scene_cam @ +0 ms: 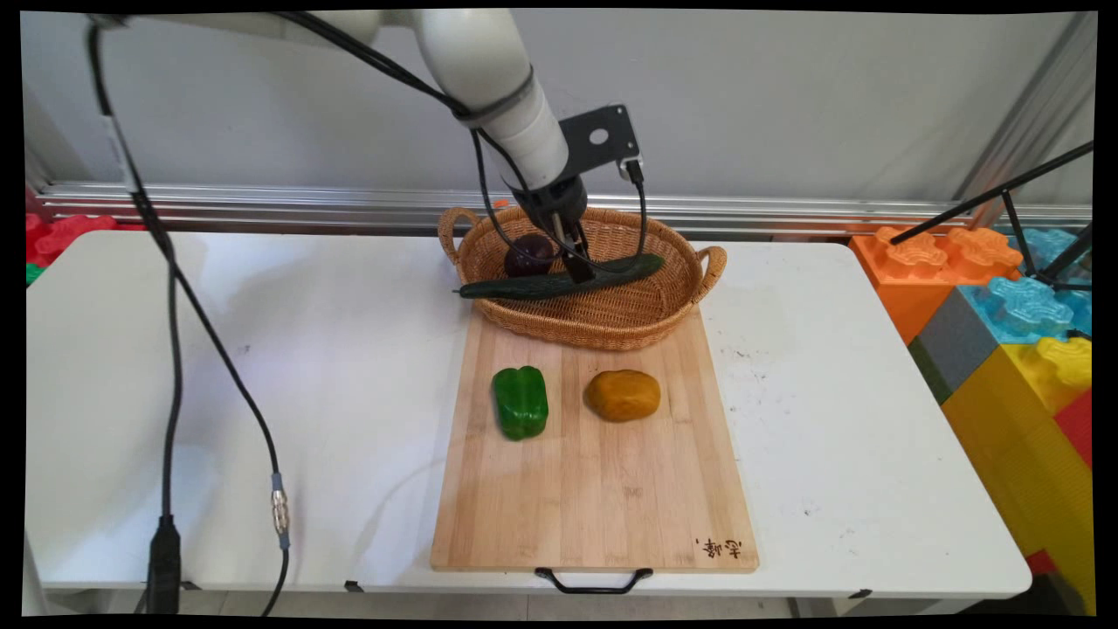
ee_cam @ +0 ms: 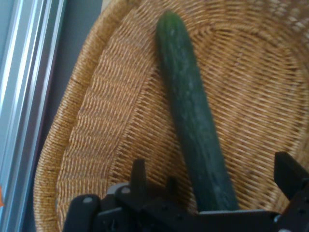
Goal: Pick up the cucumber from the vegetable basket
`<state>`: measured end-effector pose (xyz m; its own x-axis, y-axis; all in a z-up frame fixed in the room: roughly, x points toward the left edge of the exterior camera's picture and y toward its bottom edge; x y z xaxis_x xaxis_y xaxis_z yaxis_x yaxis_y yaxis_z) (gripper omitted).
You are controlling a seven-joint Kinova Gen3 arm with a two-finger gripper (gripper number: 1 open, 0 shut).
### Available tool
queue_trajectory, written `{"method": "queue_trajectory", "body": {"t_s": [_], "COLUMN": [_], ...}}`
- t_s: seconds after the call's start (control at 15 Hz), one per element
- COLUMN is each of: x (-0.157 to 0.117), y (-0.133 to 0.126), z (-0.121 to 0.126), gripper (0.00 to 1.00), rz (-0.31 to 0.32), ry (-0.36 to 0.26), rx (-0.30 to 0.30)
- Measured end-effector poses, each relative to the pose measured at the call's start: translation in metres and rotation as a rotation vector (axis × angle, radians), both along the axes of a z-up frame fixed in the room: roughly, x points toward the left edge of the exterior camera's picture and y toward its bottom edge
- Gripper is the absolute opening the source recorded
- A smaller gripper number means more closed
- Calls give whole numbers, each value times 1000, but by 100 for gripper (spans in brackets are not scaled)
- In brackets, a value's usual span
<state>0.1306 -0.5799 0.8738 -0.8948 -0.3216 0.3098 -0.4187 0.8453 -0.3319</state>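
Wicker below the gripper [scene_cam: 579, 266]: hangs low inside the basket [scene_cam: 611, 328], jaws apart, straddling the cucumber [scene_cam: 559, 281] without pinching it. Seen along the hand, clear wicker between the cucumber and the finger on one side; nothing clamped.

Lies directly under the fingertips, running out to both sides of them: one end reaching past the rim on the arm's side, the other pointing toward the far handle. Appears to rest across the rim, not flat on the floor.

Just beside the gripper, deeper in the basket: a dark purple fruit [scene_cam: 528, 255], close to the cucumber, contact not clear. Well away, nearer the camera, on the board [scene_cam: 594, 498]: a pepper [scene_cam: 521, 402] and a potato [scene_cam: 622, 395], side by side, apart. Basket's near edge overlapping the board's far end.

Risks, as a judgement: perched across the rim, could roll or tip out over the edge if nudged by a finger; smooth and round, could slip through a loose or off-centre pinch; could also knock the fruit.

Counted: one gripper, one cucumber, one basket, one purple fruit, one pepper, one potato, one board.
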Motion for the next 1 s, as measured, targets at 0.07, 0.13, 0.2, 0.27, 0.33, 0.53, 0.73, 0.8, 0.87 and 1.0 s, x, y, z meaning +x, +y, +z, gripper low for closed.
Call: {"method": "queue_trajectory", "body": {"t_s": [0.07,0.13,0.2,0.27,0.33,0.53,0.73,0.8,0.87,1.0], "x": [0,0,0,-1,-1,-3,-7,-7,-8,-10], "y": [-7,-14,-21,-27,-30,-42,-52,-53,-55,-57], "z": [-8,-18,-27,-34,-39,-55,-70,-73,-75,-78], "gripper": [100,100,100,100,100,100,100,100,100,0], "rz": [15,31,46,58,66,90,112,115,119,123], "ry": [2,6,11,15,19,37,62,67,74,83], "rx": [3,6,9,10,12,18,29,31,34,39]}}
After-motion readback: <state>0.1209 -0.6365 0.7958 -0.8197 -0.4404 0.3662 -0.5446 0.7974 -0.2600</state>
